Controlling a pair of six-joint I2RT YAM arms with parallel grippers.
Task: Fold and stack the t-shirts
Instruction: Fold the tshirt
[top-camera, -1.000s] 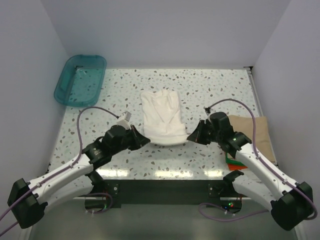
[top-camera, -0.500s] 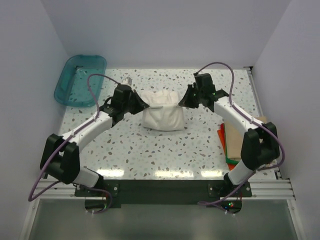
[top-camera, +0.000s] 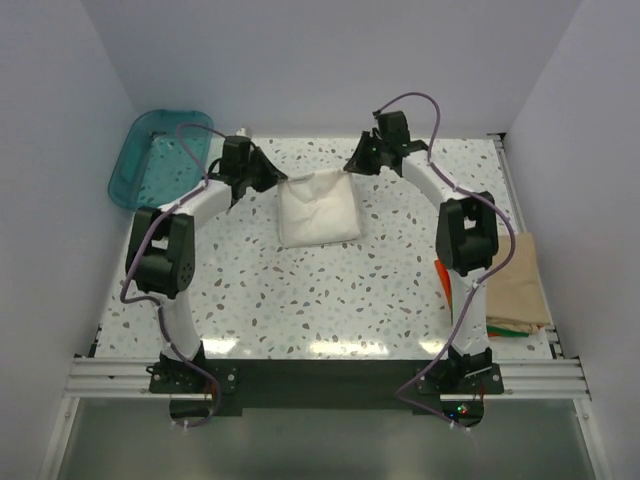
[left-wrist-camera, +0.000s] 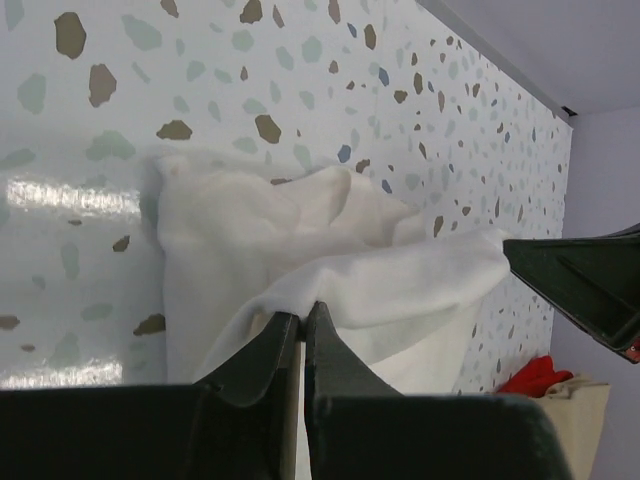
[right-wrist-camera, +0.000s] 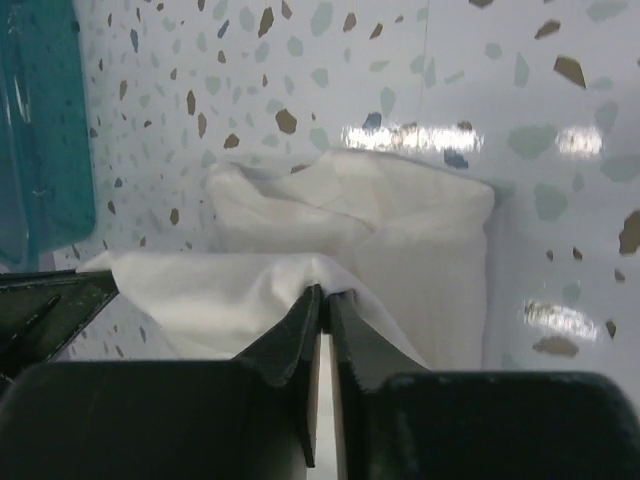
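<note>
The off-white t-shirt (top-camera: 318, 208) lies folded at the far middle of the table; it also shows in the left wrist view (left-wrist-camera: 300, 250) and the right wrist view (right-wrist-camera: 400, 240). My left gripper (top-camera: 274, 176) is shut on its far left corner (left-wrist-camera: 302, 310). My right gripper (top-camera: 351, 168) is shut on its far right corner (right-wrist-camera: 325, 292). Both hold the far edge slightly raised. A tan t-shirt (top-camera: 518, 282) lies at the right edge, over orange-red (top-camera: 443, 276) and green (top-camera: 510, 330) shirts.
A teal plastic tub (top-camera: 150, 155) sits at the far left corner, seen also in the right wrist view (right-wrist-camera: 40, 120). Both arms stretch far over the table. White walls close in the back and sides.
Both grippers carried the shirt's near edge from the front of the table up and over to the far edge, folding the off-white shirt in half. The arms are now stretched far out.
</note>
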